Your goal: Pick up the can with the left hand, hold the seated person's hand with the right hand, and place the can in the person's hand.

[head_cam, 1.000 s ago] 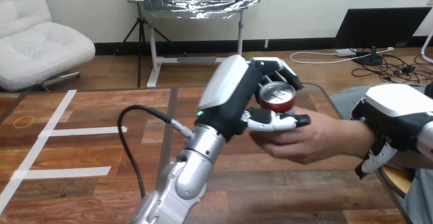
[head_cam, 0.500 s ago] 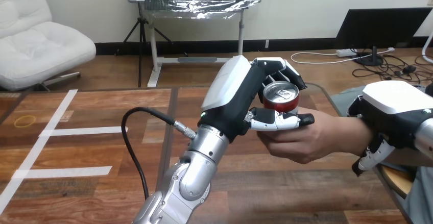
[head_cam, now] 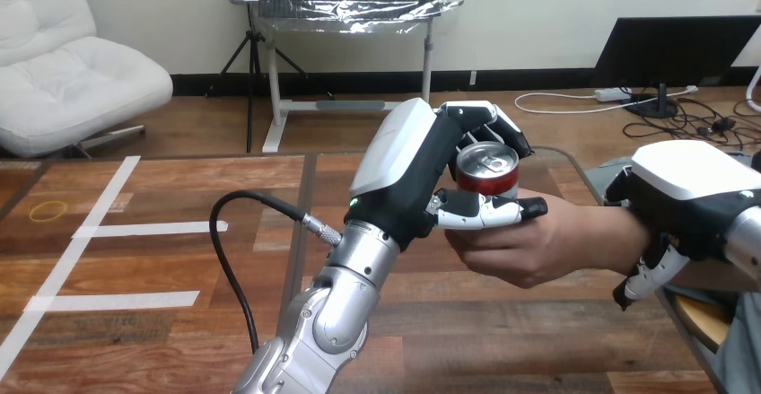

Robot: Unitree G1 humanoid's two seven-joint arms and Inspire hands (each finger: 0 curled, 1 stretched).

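From up on the robot's head, the camera faces forward and down across the wooden table point(head_cam: 161, 188), whose boards run from side to side. It sits close. The left hand point(head_cam: 404, 179), curled round the can point(head_cam: 487, 171), looms large above the table's middle. The right hand point(head_cam: 686, 197) reaches in at the table's right side, its fingers hooked round the person's wrist point(head_cam: 610, 232).

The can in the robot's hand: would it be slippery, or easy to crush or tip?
Its smooth metal side probably makes the can a bit slippery, though the left hand wraps round it. It looks thin-walled, so a hard squeeze might dent it. Tall and narrow, it could tip on the person's hand below.
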